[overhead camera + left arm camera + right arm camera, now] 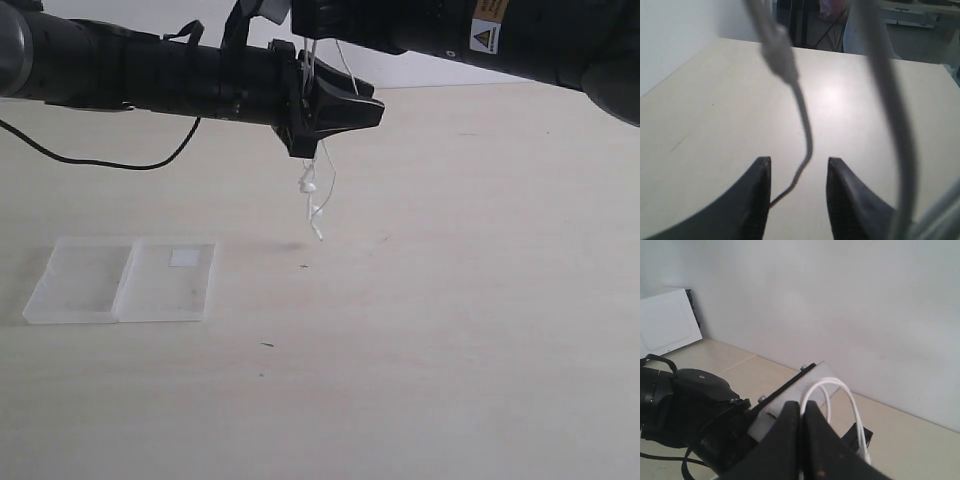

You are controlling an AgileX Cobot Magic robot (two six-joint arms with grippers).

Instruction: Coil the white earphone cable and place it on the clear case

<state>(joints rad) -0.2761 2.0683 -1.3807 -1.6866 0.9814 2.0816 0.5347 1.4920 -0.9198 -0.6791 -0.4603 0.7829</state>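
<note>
Above the table (470,300), and well apart from the clear case (80,282), you have the white earphone cable (309,186) hanging in the air where your two arms meet. Your right gripper (801,409) has its fingers pressed together. I judge that it pinches the cable, because a white loop stands just beside the fingers and the strands hang down from there. Your left gripper (799,169) has a gap between its jaws; one strand runs through this gap and is not squeezed. I think it is placed so to catch the strand for the next turn of the coil. Both earbuds dangle at the low end, clear of the table. The case lies flat and opened, without the cable, so the placing is not yet done.
</note>
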